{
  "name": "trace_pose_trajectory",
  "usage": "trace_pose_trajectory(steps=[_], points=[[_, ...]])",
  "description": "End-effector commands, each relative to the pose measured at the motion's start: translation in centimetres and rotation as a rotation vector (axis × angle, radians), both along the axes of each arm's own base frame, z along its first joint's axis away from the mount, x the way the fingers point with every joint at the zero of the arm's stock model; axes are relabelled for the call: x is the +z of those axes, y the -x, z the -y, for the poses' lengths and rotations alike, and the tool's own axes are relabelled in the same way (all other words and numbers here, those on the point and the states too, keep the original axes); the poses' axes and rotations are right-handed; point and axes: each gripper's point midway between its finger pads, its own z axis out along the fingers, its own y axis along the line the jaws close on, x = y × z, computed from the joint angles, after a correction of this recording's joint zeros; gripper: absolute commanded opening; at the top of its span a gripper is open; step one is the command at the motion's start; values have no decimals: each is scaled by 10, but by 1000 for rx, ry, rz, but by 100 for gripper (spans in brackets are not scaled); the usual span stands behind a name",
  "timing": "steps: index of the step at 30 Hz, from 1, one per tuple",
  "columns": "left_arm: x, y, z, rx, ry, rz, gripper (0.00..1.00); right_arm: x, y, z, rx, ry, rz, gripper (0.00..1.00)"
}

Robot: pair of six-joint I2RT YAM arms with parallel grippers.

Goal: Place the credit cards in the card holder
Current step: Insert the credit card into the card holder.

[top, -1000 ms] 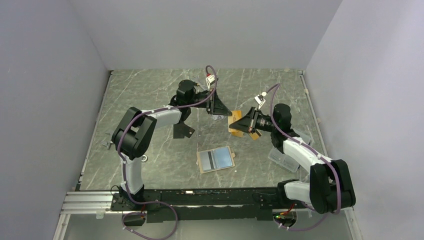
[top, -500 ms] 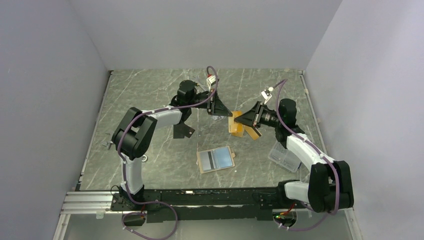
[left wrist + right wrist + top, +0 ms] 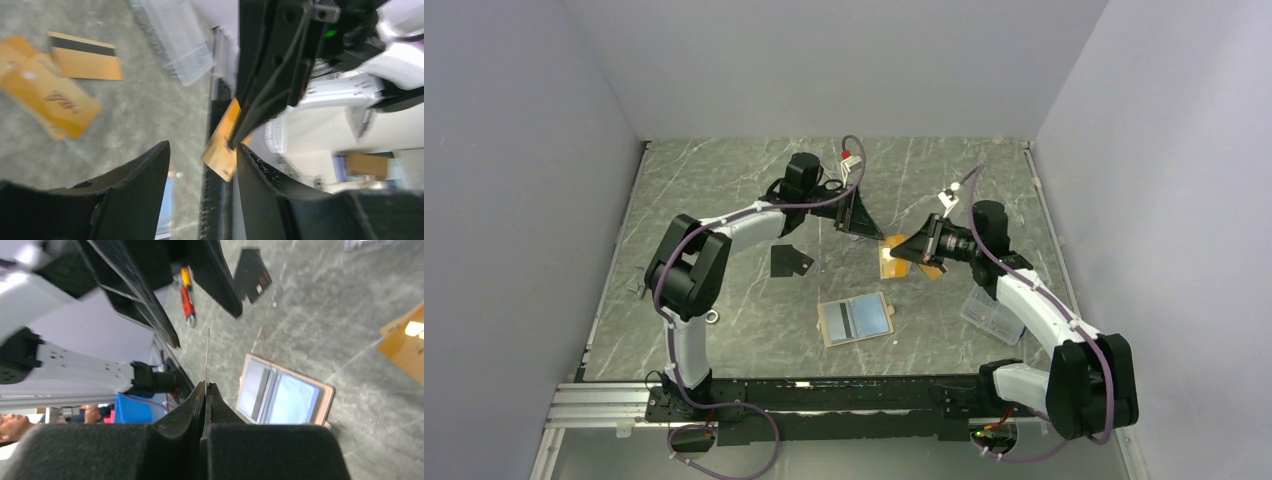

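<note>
On the table (image 3: pixel 724 180): two overlapping black cards (image 3: pixel 790 260), at least two loose orange cards (image 3: pixel 55 97) that overlap, one card holder and one clear plastic box.
Off the table: one held orange card (image 3: pixel 220 150), raised between the two grippers.
Card holder (image 3: pixel 856 319): lies open and flat at the front middle, a tan rim around two blue-grey panels. I cannot tell whether those panels are cards. It is well apart from both grippers.
Left gripper (image 3: pixel 864 222): fingers spread with nothing between them, pointed toward the right gripper and near the held orange card.
Right gripper (image 3: pixel 205 385): fingers pressed together, pinching the held orange card by one edge. The card shows edge-on in the right wrist view.
Black cards: overlapping, left of centre, apart from the card holder.
Clear plastic box (image 3: pixel 991 318): near the right edge, just beside the right forearm.
Edges: walls (image 3: pixel 524 150) stand on the left, back and right, and a metal rail (image 3: pixel 604 400) runs along the near side.
Open room: bare marble lies along the left and far back. It is crowded right of centre, where both grippers and the loose orange cards meet.
</note>
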Motion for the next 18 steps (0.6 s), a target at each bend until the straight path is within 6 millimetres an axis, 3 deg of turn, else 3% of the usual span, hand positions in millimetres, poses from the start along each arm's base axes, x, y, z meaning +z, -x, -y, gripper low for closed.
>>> trace_pose_trajectory(steps=[1, 5, 9, 18], points=[[-10, 14, -40, -105, -184, 313, 57, -48, 24, -11, 26, 253, -67, 0], [-49, 31, -78, -208, -381, 490, 55, -85, 41, -19, 45, 374, -118, 0], [-82, 52, -105, -269, -518, 531, 54, -108, 46, -11, 20, 476, -131, 0], [-121, 85, -101, -331, -698, 768, 51, -128, 43, 4, -29, 569, -110, 0]])
